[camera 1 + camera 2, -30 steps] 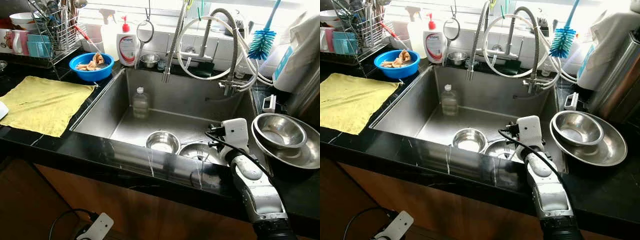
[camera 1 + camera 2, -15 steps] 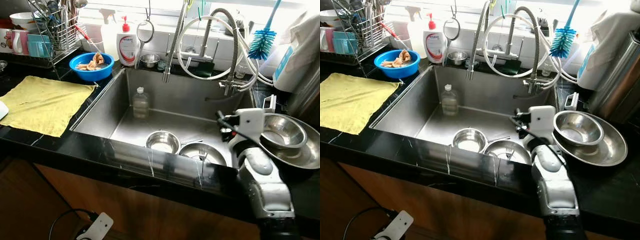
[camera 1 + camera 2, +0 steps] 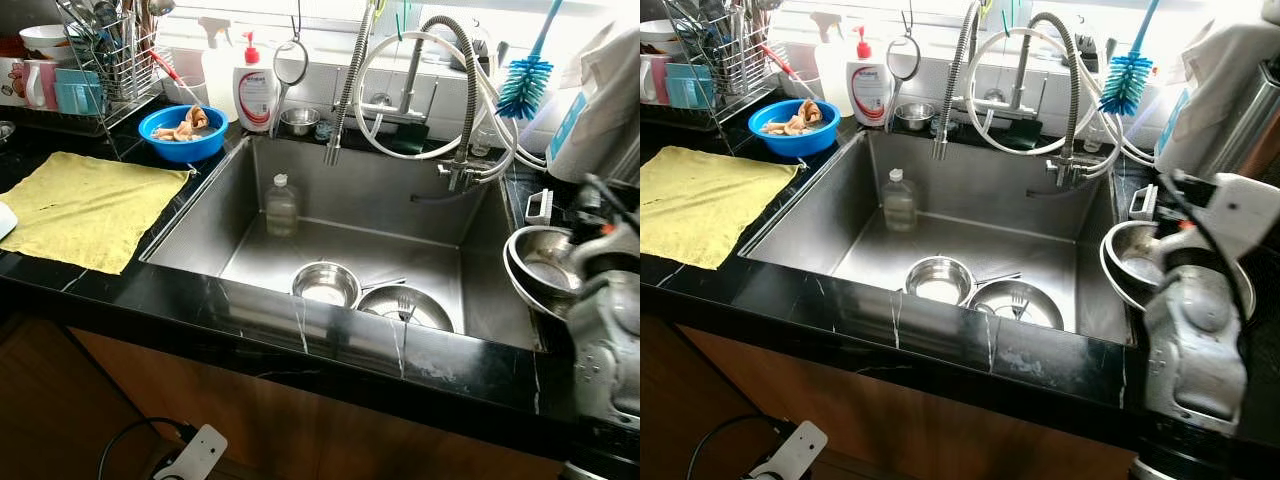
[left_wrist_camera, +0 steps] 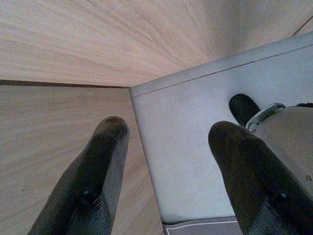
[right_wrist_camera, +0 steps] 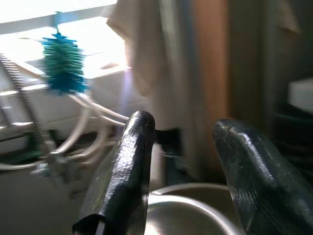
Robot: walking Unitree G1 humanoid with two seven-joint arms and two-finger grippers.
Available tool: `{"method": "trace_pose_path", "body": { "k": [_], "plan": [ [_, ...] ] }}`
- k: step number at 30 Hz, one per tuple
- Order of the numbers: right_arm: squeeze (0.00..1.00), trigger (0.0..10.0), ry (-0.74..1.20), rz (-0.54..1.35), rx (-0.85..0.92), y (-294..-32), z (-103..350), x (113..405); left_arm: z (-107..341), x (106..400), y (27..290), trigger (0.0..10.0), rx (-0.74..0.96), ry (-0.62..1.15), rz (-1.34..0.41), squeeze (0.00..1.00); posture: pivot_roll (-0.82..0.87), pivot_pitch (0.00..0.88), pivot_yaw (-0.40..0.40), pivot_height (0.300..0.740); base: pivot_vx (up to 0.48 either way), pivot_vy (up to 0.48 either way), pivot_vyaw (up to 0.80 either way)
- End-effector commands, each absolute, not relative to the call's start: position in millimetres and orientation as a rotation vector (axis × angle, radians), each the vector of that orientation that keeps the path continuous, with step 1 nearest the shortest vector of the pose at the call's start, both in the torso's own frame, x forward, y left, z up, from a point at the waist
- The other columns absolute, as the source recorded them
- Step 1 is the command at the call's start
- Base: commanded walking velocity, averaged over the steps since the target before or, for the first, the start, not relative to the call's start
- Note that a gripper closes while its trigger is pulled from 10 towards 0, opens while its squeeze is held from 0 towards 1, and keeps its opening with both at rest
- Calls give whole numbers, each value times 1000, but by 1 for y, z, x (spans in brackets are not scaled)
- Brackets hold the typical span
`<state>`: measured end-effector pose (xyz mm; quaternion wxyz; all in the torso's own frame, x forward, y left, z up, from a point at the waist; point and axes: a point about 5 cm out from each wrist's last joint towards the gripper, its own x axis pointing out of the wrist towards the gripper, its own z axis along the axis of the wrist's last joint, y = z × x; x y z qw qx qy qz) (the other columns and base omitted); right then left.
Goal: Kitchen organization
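Observation:
A small steel bowl [image 3: 325,283] and a wider steel dish with a fork in it [image 3: 405,305] lie at the front of the steel sink [image 3: 200,215]. A clear plastic bottle [image 3: 281,205] stands further back in it. Two nested steel bowls [image 3: 540,265] rest on the black counter right of the sink. My right arm [image 3: 1195,330] is raised over them. In the right wrist view my right gripper [image 5: 183,125] is open, with a bowl rim [image 5: 190,203] just below its fingers. My left gripper [image 4: 168,129] hangs open and empty over a grey surface and wood.
A yellow cloth [image 3: 85,205], a blue bowl of scraps [image 3: 183,130] and a dish rack [image 3: 110,50] lie left of the sink. A soap bottle [image 3: 256,90], faucet hoses [image 3: 400,90] and a blue brush [image 3: 524,85] line the back.
My right arm has risen from the sink's right front corner and swung right, to above the nested steel bowls on the counter. Nothing in the sink has moved.

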<state>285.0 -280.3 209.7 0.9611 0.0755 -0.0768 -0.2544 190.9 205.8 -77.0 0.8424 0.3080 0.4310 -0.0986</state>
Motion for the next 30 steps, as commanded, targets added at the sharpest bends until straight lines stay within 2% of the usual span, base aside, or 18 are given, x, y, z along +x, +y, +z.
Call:
{"method": "trace_pose_path", "body": {
  "k": [1,12,13,14,15,18,19,20,30],
  "plan": [
    [0,10000,-139,-561,200,-287,207,277,-77,191,206,10000,641,916,-199,0,-35,0,-31,740,0,0,0],
    [0,10000,-45,-616,324,-299,183,268,-77,191,206,10000,641,915,-198,0,-31,0,-32,740,0,0,0],
    [106,10000,-40,-604,327,-298,182,268,-77,191,206,10000,641,915,-198,0,-30,0,-31,740,0,0,0],
    [255,10000,-37,-600,331,-298,182,268,-77,191,206,10000,641,915,-198,0,-30,0,-31,740,0,0,0],
    [1000,10000,-40,-600,343,-298,182,268,-77,191,206,10000,641,915,-198,0,-30,0,-31,740,0,0,0],
    [1000,10000,-15,-589,354,-296,180,270,-77,191,206,10000,641,915,-198,0,-29,0,-31,740,0,0,0],
    [376,10000,-12,-594,359,-296,180,270,-77,191,206,10000,641,915,-198,0,-26,0,-32,740,0,0,0],
    [0,10000,-10,-602,367,-297,180,270,-77,191,206,10000,642,915,-198,0,-26,0,-32,740,0,0,0],
    [0,10000,28,-610,406,-298,176,270,-78,190,207,10000,652,916,-204,0,-23,0,-37,740,0,0,0]
  ]
}}
